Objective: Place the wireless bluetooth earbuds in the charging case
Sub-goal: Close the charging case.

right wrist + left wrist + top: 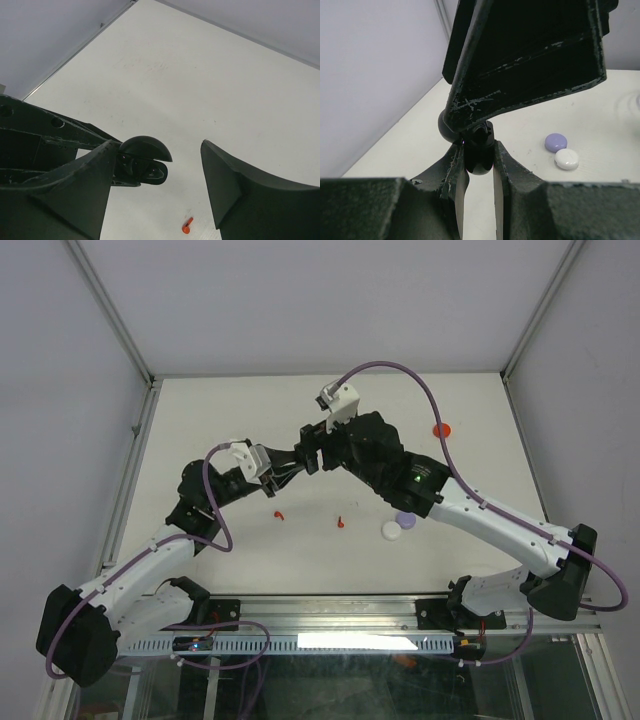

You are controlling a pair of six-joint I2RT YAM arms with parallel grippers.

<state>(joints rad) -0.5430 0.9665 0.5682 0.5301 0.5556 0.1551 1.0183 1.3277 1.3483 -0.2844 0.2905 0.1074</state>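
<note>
Two arms met above the middle of the counter (200, 410). The left hand (268, 472) was clamped nearly shut on a small black charging case (479, 161), its fingers (454, 175) pressing on either side of the case's round body. The right wrist view showed the lid raised. The right hand (313, 452) stood open with its fingers (240, 190) well apart. The case sat just beside one of them, with a clear gap to the other. Whether the case held anything could not be told.

A red earbud (278, 514) lay on the counter near the hands, and a second red earbud (342, 522) lay to its right, both apart from either hand. A lilac round case (405, 521) and a white round case (391, 530) sat just beside each other by the right arm. A red disc (442, 429) lay well apart toward the far right.
</note>
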